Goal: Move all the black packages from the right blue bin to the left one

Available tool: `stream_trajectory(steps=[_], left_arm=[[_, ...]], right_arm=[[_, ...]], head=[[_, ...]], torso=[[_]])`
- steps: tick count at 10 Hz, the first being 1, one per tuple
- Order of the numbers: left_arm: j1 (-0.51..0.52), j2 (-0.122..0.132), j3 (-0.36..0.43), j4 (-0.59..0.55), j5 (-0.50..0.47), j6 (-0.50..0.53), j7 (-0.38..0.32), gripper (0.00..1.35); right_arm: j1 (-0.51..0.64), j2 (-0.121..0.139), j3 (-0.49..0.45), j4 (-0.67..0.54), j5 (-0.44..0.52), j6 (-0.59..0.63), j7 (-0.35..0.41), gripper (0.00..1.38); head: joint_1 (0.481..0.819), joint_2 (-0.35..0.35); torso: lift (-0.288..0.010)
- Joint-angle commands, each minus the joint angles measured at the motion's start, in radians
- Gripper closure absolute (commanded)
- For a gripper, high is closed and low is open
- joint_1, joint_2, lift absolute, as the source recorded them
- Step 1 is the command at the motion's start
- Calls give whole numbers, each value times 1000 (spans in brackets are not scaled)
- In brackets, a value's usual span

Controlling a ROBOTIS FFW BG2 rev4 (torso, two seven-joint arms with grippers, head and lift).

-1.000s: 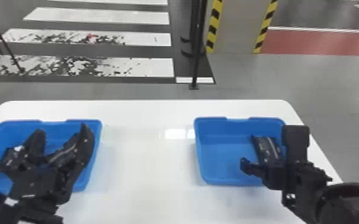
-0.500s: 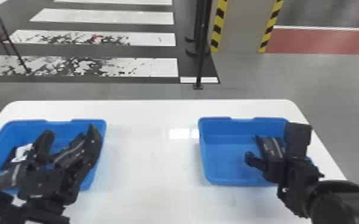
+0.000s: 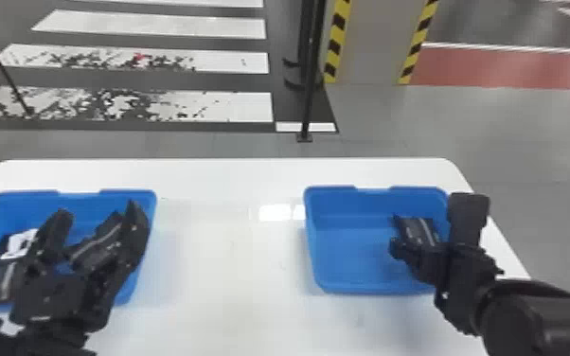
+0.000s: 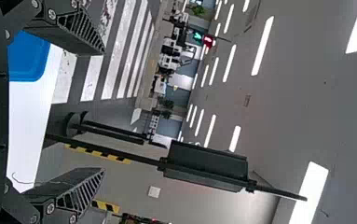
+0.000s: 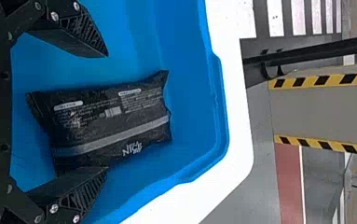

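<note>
Where package [image 5: 113, 121] lies, right hand [image 3: 431, 222] gapes.

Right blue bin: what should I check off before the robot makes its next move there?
1. Black package in the right bin: ok.
2. Right end effector at the package, fingers apart: ok.
3. Package gripped: not ok, the fingers are open.
4. Finger touching the package: cannot tell.
5. Left end effector away from the right bin: ok, it's over the left bin.
</note>
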Motion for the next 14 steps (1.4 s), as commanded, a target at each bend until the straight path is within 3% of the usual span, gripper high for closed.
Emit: stream_trajectory(steps=[1,2,4,5,8,12,14], left_arm=[[1,1,0,1,2,0,-2,167],[1,1,0,4,6,0,-2,167],[3,3,0,6,12,2,-3,167],[1,3,-2,9,13,2,-3,167],[-7,1,-10,11,23,0,-3,167],[-17,4,-48,14,89,-56,1,167],[-31,21,-112,11,149,-56,1,167]], right_arm=[[1,0,-13,9,-3,2,-4,236],[-2,0,-23,21,-13,10,-4,391],[-7,-6,-29,31,-73,22,12,944],[6,-5,-27,16,-95,-5,28,1134],[40,-12,-29,43,-159,-167,221,1136],[106,-29,-21,-67,-240,-292,450,1136],[87,-78,101,-87,-334,-331,536,1136]], head=[[695,-100],[695,-104],[695,-113],[695,-107],[695,-63],[695,-11],[695,27]], torso=[[-154],[-154],[-154],[-154],[-154],[-154],[-154]])
